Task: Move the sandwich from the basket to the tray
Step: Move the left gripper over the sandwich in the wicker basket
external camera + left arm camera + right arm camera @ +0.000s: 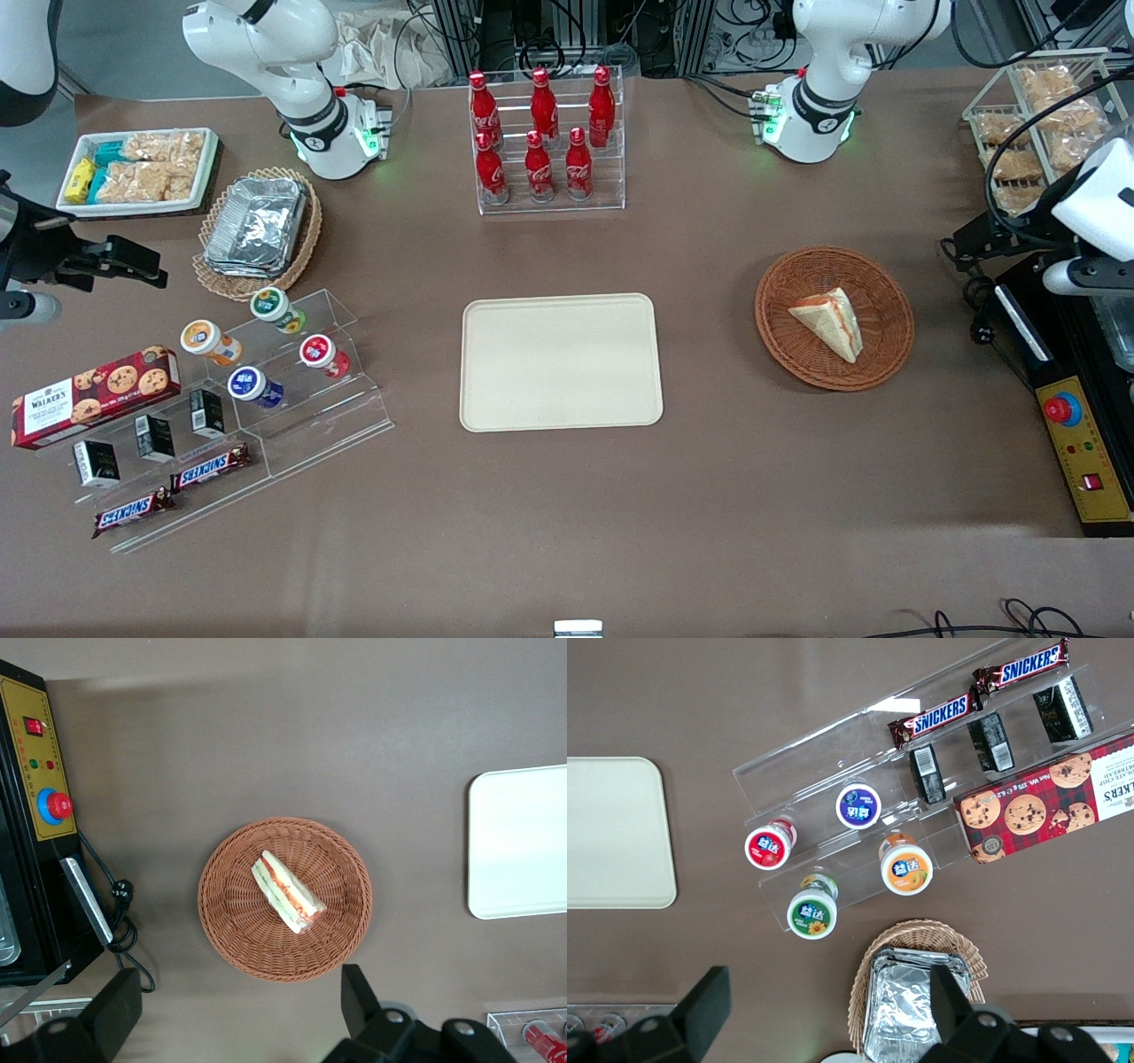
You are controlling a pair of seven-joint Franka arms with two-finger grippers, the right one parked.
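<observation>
The sandwich (828, 321) (288, 893), a pale bread wedge with orange-red and green filling, lies inside the round reddish-brown wicker basket (780, 337) (213, 904). The cream-beige tray (561, 361) (518, 842) lies flat at the table's middle, bare, apart from the basket. My gripper (974, 241) (239, 1005) hangs high over the working arm's end of the table, beside the basket and not touching it. Its black fingers (359, 997) stand wide apart, open, with only bare tabletop between them.
A black and yellow control box with a red stop button (1076, 443) (40, 771) and a looped cable (124, 912) lie beside the basket. A rack of cola bottles (545, 142) stands farther from the front camera than the tray. A wire rack of bagged snacks (1036, 115) stands near the working arm.
</observation>
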